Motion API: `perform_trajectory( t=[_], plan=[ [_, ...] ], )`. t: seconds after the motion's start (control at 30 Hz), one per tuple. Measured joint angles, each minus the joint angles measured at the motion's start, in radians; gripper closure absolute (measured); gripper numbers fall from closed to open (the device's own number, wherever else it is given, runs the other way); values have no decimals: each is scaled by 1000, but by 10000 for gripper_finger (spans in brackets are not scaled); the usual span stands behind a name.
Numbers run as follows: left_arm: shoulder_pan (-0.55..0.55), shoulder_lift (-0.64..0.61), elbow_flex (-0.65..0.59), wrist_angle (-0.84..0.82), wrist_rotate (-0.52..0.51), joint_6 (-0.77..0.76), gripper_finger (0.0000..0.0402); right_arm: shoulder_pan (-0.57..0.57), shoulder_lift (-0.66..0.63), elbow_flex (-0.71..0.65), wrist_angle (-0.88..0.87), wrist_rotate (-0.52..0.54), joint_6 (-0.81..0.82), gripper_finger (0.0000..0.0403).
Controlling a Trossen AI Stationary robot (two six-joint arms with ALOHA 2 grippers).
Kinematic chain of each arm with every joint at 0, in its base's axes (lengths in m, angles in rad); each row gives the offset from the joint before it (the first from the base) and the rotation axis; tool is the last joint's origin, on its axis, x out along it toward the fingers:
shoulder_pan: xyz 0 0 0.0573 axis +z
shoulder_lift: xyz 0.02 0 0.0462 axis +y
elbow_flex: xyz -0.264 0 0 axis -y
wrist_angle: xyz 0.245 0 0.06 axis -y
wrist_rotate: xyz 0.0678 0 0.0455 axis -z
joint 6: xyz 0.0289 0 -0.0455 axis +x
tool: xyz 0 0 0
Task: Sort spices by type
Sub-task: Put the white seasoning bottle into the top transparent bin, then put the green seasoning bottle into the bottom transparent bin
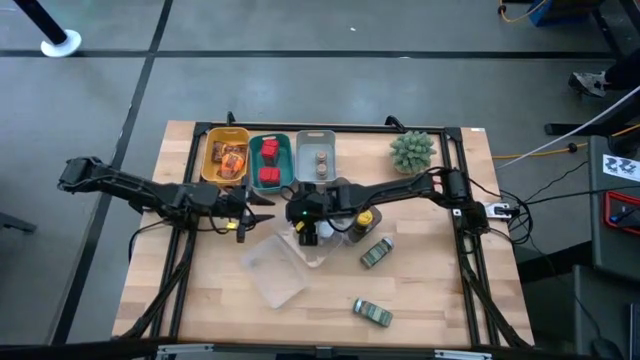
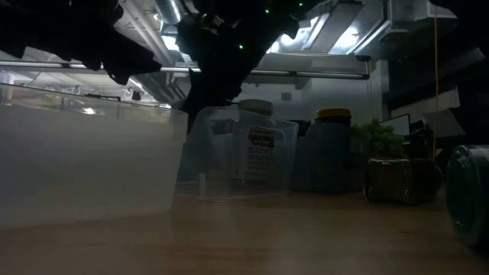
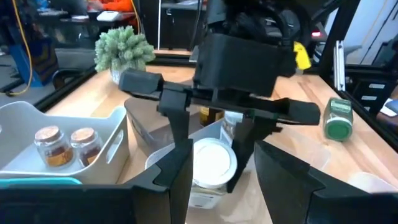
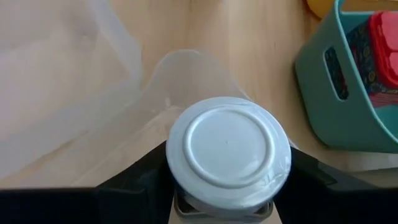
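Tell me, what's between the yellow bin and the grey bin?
The teal bin with the red cubes sits between the yellow bin and the grey bin, touching both. The high view shows it.

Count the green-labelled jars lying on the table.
2: one green-labelled jar lies right of the yellow-lidded jar, another green-labelled jar nearer the table's front edge. The arms may hide more.

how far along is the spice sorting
Done: orange packets in the yellow bin, red cubes in the teal bin, brown jars in the grey bin. In hand: the right pincer holds a white-capped bottle over a clear tray. Left: two green-labelled jars and a yellow-lidded jar on the table.
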Motion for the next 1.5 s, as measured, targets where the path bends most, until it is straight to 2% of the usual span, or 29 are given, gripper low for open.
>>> perform_trajectory(
  t=[0.47,0.8,1.0,1.27,1.5],
  plan=[
    [0,5,0,-4,0,-6,247,-1,1,0,-7,-3,2,189],
    [0,5,0,-4,0,-6,247,-1,0,0,-5,6,39,119],
    [0,5,0,-4,0,-7,247,1,0,4,-18,-11,40,103],
    [0,5,-1,-4,0,-7,247,1,-1,179,-328,-11,37,104],
    [0,5,-1,-5,0,-7,247,4,-2,364,-511,-30,54,104]
  ],
)
